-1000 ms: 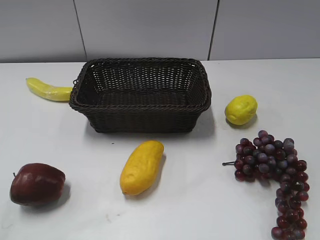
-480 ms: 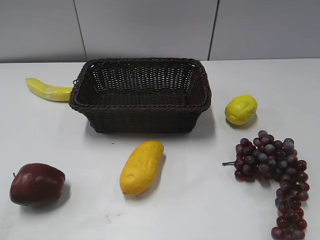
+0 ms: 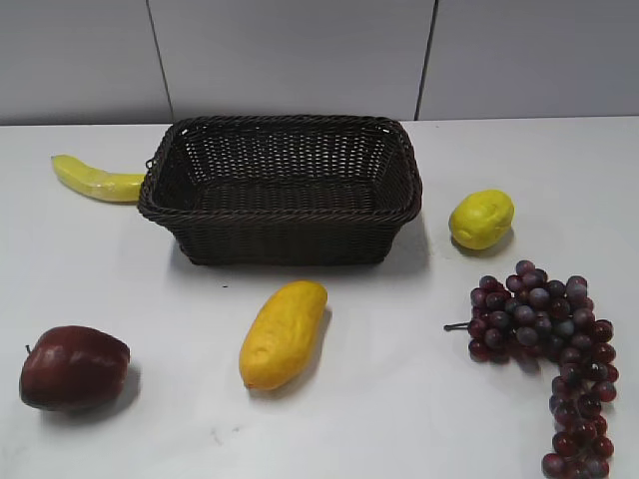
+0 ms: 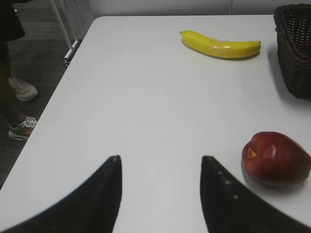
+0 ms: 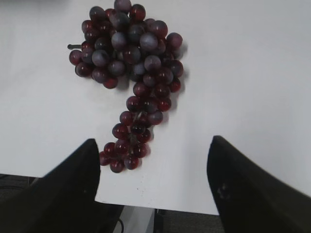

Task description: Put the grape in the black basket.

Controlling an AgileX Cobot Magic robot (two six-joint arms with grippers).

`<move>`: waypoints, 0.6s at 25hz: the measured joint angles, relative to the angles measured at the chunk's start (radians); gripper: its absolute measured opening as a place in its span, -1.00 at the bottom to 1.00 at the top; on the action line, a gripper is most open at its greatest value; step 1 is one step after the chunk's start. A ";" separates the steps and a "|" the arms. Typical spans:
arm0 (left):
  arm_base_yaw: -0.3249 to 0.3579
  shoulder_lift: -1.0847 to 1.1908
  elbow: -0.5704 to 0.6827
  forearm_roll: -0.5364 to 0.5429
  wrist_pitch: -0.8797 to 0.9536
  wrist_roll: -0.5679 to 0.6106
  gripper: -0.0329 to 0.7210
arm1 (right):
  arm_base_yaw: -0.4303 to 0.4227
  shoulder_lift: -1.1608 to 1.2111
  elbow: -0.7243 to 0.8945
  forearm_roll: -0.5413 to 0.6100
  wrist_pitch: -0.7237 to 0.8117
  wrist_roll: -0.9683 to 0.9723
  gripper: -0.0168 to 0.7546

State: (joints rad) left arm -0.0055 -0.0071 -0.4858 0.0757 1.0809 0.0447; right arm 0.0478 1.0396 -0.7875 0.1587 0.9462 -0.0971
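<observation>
The grape (image 3: 545, 339), a long dark purple-red bunch with a short stem pointing left, lies on the white table at the front right. In the right wrist view it (image 5: 131, 68) lies ahead of my open right gripper (image 5: 153, 141), its tail end next to the left finger. The black basket (image 3: 283, 187), woven and rectangular, stands empty at the table's back middle; its corner shows in the left wrist view (image 4: 294, 48). My left gripper (image 4: 160, 158) is open and empty above bare table, left of the apple. Neither gripper shows in the exterior view.
A dark red apple (image 3: 73, 366) lies front left, a yellow banana (image 3: 95, 180) back left of the basket, a yellow mango-like fruit (image 3: 283, 332) in front of the basket, a lemon (image 3: 481, 219) to its right. The table's near edge (image 5: 160, 206) is under the right gripper.
</observation>
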 joint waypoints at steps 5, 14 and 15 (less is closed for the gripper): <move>0.000 0.000 0.000 0.000 0.000 0.000 0.36 | 0.000 0.176 -0.025 0.060 -0.026 -0.132 0.39; 0.000 0.000 0.000 0.000 0.000 0.000 0.36 | 0.000 0.425 -0.026 0.075 -0.189 -0.227 0.39; 0.000 0.000 0.000 0.000 0.000 0.000 0.36 | 0.000 0.451 -0.026 0.074 -0.198 -0.228 0.39</move>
State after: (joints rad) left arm -0.0055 -0.0071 -0.4858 0.0757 1.0809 0.0447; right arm 0.0478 1.4907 -0.8132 0.2330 0.7483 -0.3253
